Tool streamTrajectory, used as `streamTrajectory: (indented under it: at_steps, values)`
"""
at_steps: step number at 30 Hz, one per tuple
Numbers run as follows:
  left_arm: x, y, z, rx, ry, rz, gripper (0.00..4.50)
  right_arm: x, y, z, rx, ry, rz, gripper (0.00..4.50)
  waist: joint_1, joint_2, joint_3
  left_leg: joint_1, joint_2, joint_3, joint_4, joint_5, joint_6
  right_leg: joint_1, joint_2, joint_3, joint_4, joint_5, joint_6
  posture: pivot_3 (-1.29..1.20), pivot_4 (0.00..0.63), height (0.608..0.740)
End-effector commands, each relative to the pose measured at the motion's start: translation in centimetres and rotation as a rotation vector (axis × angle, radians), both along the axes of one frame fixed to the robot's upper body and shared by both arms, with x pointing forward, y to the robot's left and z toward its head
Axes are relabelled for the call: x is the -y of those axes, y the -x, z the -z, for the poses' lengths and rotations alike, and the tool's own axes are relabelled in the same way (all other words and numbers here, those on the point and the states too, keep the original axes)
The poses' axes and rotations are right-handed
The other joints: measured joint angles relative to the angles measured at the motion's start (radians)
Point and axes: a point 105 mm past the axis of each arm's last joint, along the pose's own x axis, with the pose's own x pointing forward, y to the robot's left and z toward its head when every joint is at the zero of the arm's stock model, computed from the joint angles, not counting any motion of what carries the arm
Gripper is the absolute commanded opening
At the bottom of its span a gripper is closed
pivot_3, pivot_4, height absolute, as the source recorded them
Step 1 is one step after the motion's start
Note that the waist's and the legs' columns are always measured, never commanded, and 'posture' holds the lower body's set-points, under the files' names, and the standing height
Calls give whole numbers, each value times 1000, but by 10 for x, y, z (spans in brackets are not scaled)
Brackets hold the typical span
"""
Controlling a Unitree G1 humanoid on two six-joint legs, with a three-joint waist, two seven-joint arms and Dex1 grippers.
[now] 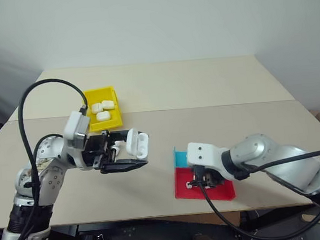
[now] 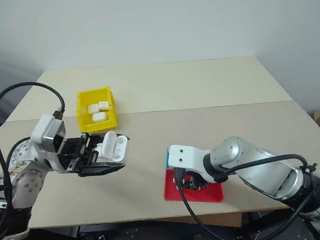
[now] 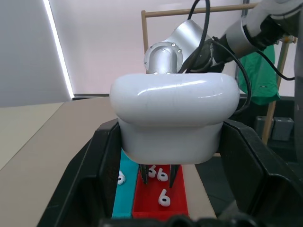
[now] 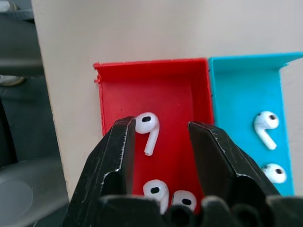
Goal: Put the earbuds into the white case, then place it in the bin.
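My left gripper (image 1: 124, 152) is shut on the white case (image 1: 137, 143), holding it above the table with its lid flipped open. The case's rounded body (image 3: 173, 118) sits between the black fingers. My right gripper (image 4: 161, 126) hangs low over the red tray (image 4: 175, 94), fingers apart around one of the earbuds (image 4: 147, 130), which lies close to one finger (image 4: 118, 151). Two more earbuds (image 4: 156, 191) lie in the red part and two (image 4: 264, 126) in the blue part (image 4: 241, 94). The yellow bin (image 1: 99, 92) stands at the back left.
Three closed white cases (image 1: 103, 109) lie inside the bin. The red-and-blue tray (image 1: 183, 188) sits near the table's front edge (image 1: 130, 218), right of centre. A seam (image 1: 215, 105) runs across the table between its two halves.
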Motion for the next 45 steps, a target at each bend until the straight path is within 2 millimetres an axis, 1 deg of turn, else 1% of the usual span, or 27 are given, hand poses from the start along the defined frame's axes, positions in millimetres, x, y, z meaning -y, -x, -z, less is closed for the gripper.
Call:
streamTrajectory:
  at_steps: [1,7,13,20,23,26,31,33,34,35,36,37,38,39,40,42,43,45]
  values:
    - [2,7,-5,49,4,26,2785,-2,-1,-1,51,36,-5,2140,-2,0,0,0,0,0,0,0,0,0,0,0,0,0,0,0,150,740]
    - [3,17,-2,45,11,34,2785,-2,-3,11,40,67,4,2140,-12,0,0,0,0,0,0,0,0,0,0,0,0,0,0,0,150,740]
    - [2,19,1,40,12,16,2785,-9,-5,15,31,60,-5,2140,-11,0,0,1,1,-1,0,0,0,0,1,0,1,0,0,0,150,740]
    - [-1,20,1,38,6,1,2785,-12,-7,22,30,73,-13,2140,-12,0,0,1,1,-1,0,0,0,0,1,-1,1,0,0,0,150,740]
    - [-2,19,0,38,6,-5,2785,-12,-7,25,26,80,-16,1542,-12,0,0,1,1,-1,0,0,0,0,1,-1,1,0,0,0,150,740]
    - [-2,19,0,39,6,-7,2785,-13,-6,26,24,82,-19,623,-11,0,0,2,1,-1,0,0,0,1,1,-1,1,0,0,0,150,740]
    - [-2,18,-1,36,7,-7,2785,-13,-7,18,22,34,2,612,-11,0,0,2,1,-1,0,0,0,1,1,-1,1,0,0,0,150,740]
    - [-2,17,-1,30,11,-6,2785,-10,-9,1,17,-46,40,612,-10,0,0,1,1,-1,0,0,0,1,1,-1,1,0,0,0,150,740]
    - [-2,16,-2,26,15,-4,2785,-9,-9,-17,22,-144,52,612,-10,0,0,1,1,-1,0,0,0,1,1,-1,1,0,0,0,150,740]
    - [-2,15,-3,23,18,-2,2785,-8,-8,-29,28,-211,57,612,-9,0,0,1,1,-1,0,0,0,1,1,-1,1,0,0,0,150,740]
    - [-2,14,-5,19,27,-5,2785,-7,-10,-48,53,-320,68,612,-8,0,0,0,1,-1,0,0,0,1,1,-1,1,0,0,0,150,740]
    - [-1,12,-7,13,33,-4,2785,-4,-11,-68,104,-446,73,612,-8,0,0,0,1,-1,0,0,0,1,1,-1,1,0,0,0,150,740]
    - [-1,11,-8,8,36,-3,2785,-2,-12,-80,139,-525,80,612,-7,0,0,0,1,-2,0,0,0,1,1,-2,0,0,0,0,150,740]
    - [0,9,-9,1,38,5,2785,1,-14,-96,213,-648,87,612,-7,0,0,0,1,-3,0,0,0,2,1,-3,0,0,0,0,150,740]
    - [0,8,-10,-4,39,11,2785,3,-15,-106,260,-724,94,612,-7,0,0,0,1,-3,0,0,0,2,1,-3,0,0,0,0,150,740]
    - [6,1,-12,-6,42,16,2785,8,-19,-127,383,-935,138,612,-7,0,0,0,1,-5,0,0,0,3,2,-5,0,0,0,0,150,740]
    - [10,-3,-12,-15,27,5,2785,7,-19,-136,396,-1040,157,612,-8,0,0,1,2,-5,0,0,0,3,2,-5,0,0,0,0,150,740]
    - [14,-9,-13,-33,6,-9,2785,4,-18,-145,393,-1156,174,612,-9,0,0,0,1,-5,0,0,0,2,2,-4,1,0,0,0,150,740]
